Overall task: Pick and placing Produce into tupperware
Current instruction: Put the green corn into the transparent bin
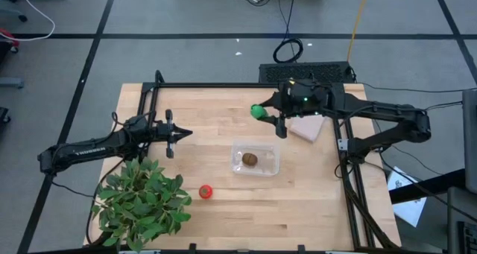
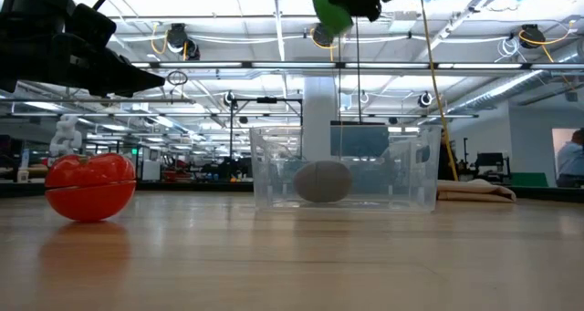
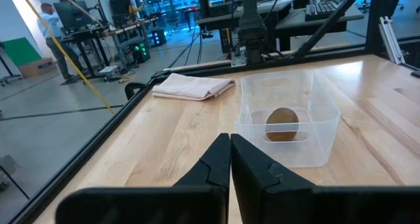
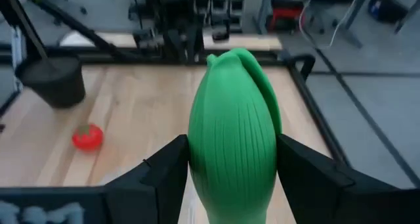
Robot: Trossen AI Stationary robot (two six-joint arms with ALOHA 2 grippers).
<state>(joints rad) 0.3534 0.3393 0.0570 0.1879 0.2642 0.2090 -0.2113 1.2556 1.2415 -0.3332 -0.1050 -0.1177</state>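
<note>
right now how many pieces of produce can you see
3. The brown kiwi lies inside the tupperware. The green piece is held in the right gripper, off the table. The red tomato sits on the table beside the leafy plant.

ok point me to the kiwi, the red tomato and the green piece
kiwi (image 1: 249, 159), high view, its brown top, inside the tupperware (image 1: 272, 169)
red tomato (image 1: 205, 191), high view, centre of the ball
green piece (image 4: 230, 145), right wrist view, its ribbed front, held in the right hand (image 4: 230, 168)
</note>
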